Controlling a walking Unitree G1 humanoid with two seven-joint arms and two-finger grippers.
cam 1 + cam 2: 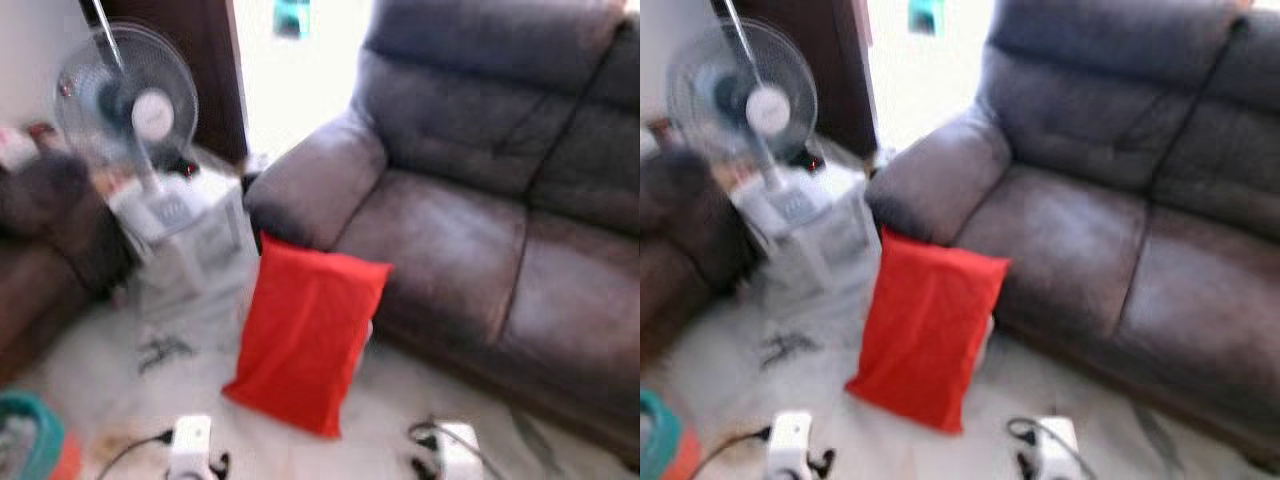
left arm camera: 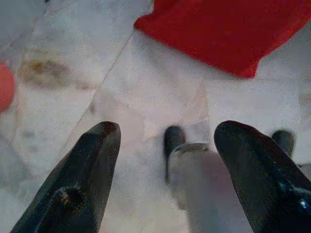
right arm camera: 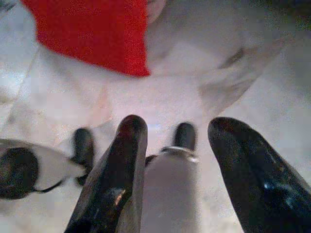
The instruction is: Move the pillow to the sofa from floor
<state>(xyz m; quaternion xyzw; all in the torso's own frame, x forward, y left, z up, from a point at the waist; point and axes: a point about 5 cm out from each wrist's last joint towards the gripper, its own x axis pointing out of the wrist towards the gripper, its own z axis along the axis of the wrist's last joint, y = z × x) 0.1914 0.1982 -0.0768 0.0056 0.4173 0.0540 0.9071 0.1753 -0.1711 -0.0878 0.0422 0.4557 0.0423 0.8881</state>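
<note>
Sofa [image 1: 480, 230] cut off rightward (head views blurred).

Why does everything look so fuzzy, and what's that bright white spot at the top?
Both eye views are motion-blurred, smearing the red fabric pillow and white pedestal fan; glare whitens the sunlit doorway. In the wrist views, each nearby pincer looks soft.

This is a home living room. A grey-brown sofa [image 1: 480, 190] stands on a pale marble floor [image 1: 100, 370]. A standing fan [image 1: 128, 100] stands beside its armrest.

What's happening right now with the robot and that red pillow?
Left gripper open, right gripper open, both high over the floor. Red pillow on floor, leaning against the sofa. Nothing between grippers and pillow.
</note>
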